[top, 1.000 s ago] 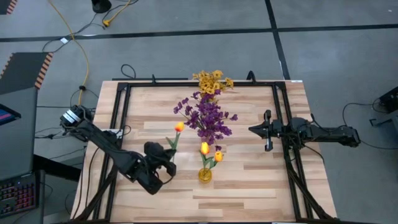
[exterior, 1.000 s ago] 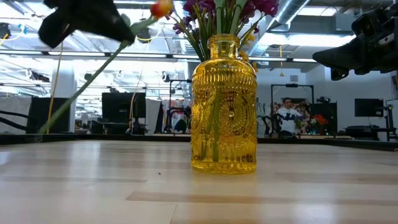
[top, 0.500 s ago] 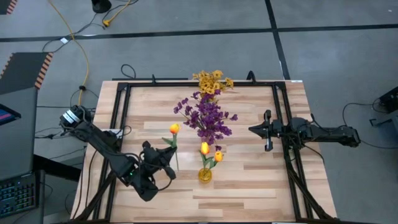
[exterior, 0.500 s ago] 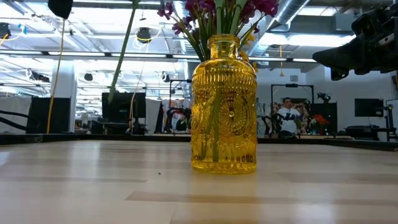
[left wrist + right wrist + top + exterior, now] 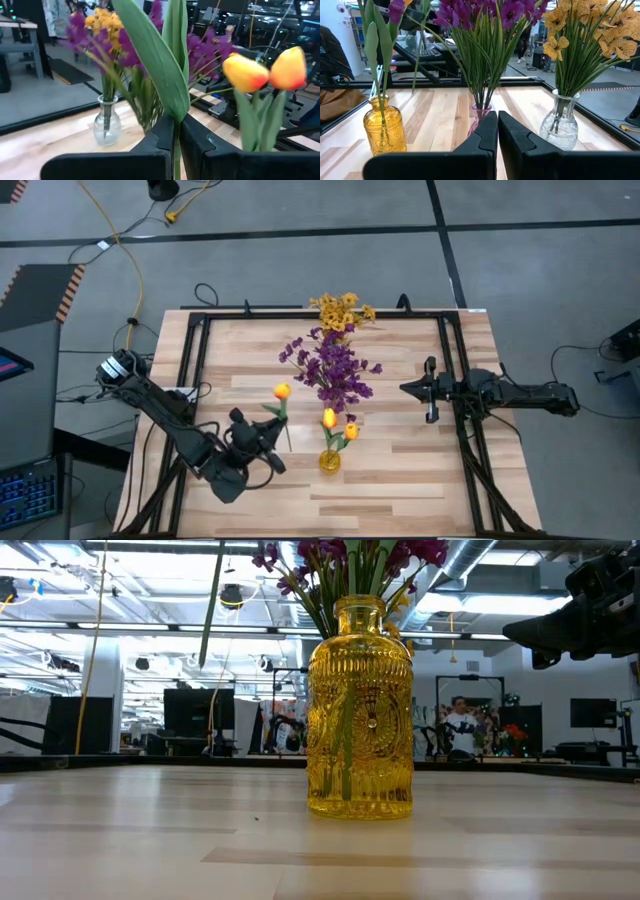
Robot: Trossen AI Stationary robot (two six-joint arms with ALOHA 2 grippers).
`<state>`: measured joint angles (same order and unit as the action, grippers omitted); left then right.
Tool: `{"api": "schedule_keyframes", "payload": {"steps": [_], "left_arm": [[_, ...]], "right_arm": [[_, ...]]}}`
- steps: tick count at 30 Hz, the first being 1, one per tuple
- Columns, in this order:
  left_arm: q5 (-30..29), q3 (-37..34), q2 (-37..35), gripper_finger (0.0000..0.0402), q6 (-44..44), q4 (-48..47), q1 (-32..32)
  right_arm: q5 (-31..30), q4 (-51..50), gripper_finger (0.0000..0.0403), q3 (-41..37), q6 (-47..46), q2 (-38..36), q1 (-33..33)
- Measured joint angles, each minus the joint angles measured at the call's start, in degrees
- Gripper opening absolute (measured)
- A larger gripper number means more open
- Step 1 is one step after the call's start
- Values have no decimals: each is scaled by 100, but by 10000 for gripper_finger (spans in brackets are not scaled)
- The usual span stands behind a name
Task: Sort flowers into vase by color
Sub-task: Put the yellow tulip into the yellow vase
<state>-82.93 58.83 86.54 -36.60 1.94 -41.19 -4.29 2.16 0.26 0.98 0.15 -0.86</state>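
Holding a tulip (image 5: pixel 281 392) up in the air, the left gripper (image 5: pixel 268 450) sits at the near left part of the counter (image 5: pixel 400 470). Its fingers (image 5: pixel 165 132) are pressed tight on the green stem, and a long leaf stands up right between them in the left wrist view. The left arm is raised high, reaching from the left edge toward the middle. The tulip's orange head points up, just to the left of the yellow vase (image 5: pixel 329 459).

The yellow vase stands near the front middle of the counter. Two more yellow-orange tulips (image 5: pixel 338 423) already stand in it.

A little farther back is a bunch of purple flowers (image 5: pixel 333 368). The right wrist view shows them in a pink vase (image 5: pixel 481 111), but the right arm's own fingers hide most of it, so the shape is hard to tell.

Farthest back are the small yellow flowers (image 5: pixel 341 310), standing in a clear glass vase (image 5: pixel 561 124).

The right gripper (image 5: pixel 408 389) waits off to the right side, stretched out flat and level above the counter. It points at the flowers in the middle. Its fingers (image 5: pixel 485 135) are nearly pressed together with only a thin gap, and they hold nothing. It is well apart from all the vases.
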Motion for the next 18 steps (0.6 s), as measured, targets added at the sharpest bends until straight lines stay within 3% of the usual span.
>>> {"api": "schedule_keyframes", "payload": {"steps": [8,14,18], "left_arm": [[340,2,0,0,1565,1489,6],[473,2,185,0,2103,2289,138],[892,2,448,0,3034,3348,253]], "right_arm": [[0,-1,43,-1,-1,-1,0],[0,-1,43,-1,0,-1,0],[0,-1,43,-1,-1,0,-1]]}}
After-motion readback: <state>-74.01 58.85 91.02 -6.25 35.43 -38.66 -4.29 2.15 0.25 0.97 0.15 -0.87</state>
